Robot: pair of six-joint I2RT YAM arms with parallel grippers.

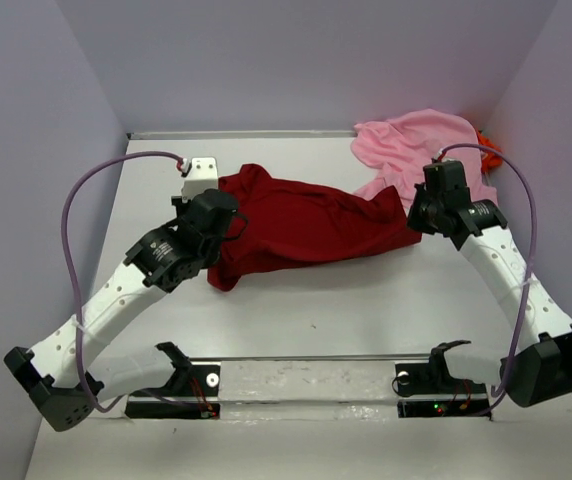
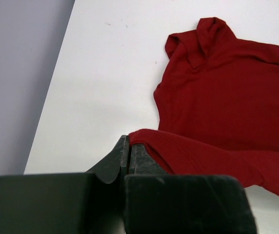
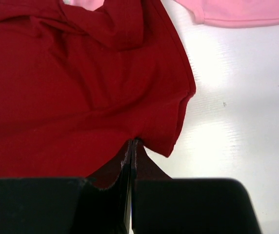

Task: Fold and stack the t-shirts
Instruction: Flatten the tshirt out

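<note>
L tool (image 2: 129,142): fingers together, clamped on a hem of the dark red shirt (image 1: 306,228) at its left end. The bite looks thin, w/ only the very edge between the tips. Risk: a pull w/ much tension and the hem slips out, so the shirt drops in a heap.

The shirt lies across the mid tabletop (image 1: 366,310), bunched and creased, w/ one part near the far-left end folded over itself. If it's spread w/o clearing that, the crease gets folded in.

R tool (image 3: 131,144): also closed, pinching the shirt's right edge, again just at the tips. If the 2 arms move out of sync, the cloth twists or one grip pulls loose.

Pink shirt (image 1: 416,145) is in the far right corner, touching the red one's right end, so dragging red may pull pink along. Orange shirt (image 1: 483,140) is barely visible behind pink.
</note>
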